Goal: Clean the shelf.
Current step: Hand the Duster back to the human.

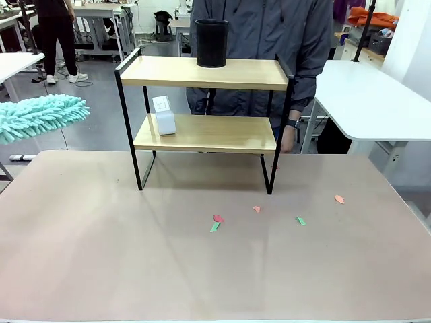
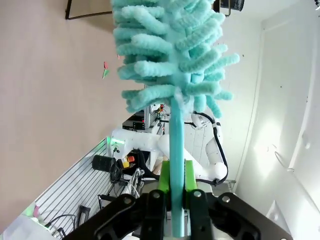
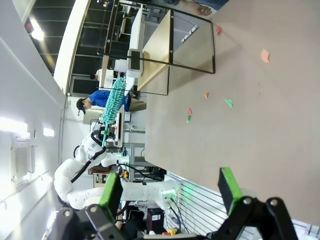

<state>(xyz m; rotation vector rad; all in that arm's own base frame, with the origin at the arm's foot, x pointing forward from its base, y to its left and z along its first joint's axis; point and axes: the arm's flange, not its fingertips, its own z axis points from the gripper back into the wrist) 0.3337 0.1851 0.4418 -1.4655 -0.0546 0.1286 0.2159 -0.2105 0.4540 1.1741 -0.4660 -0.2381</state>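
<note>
The shelf (image 1: 209, 74), two light wooden boards in a black frame, stands at the far middle of the table; the right wrist view shows the shelf (image 3: 155, 65) sideways. A black cylinder (image 1: 211, 42) sits on its top board and a white box (image 1: 163, 114) on its lower board. A fluffy teal duster (image 1: 40, 114) hovers at the left edge, off the shelf's left side. My left gripper (image 2: 174, 176) is shut on the duster's handle (image 2: 175, 145). My right gripper (image 3: 170, 187) is open above the table with nothing between its fingers.
Small paper scraps lie on the brown table in front of the shelf: red and green (image 1: 215, 223), orange (image 1: 256, 209), green (image 1: 300, 220), orange (image 1: 339, 198). A person stands behind the shelf, one hand (image 1: 287, 139) by its right rear leg. White tables flank the scene.
</note>
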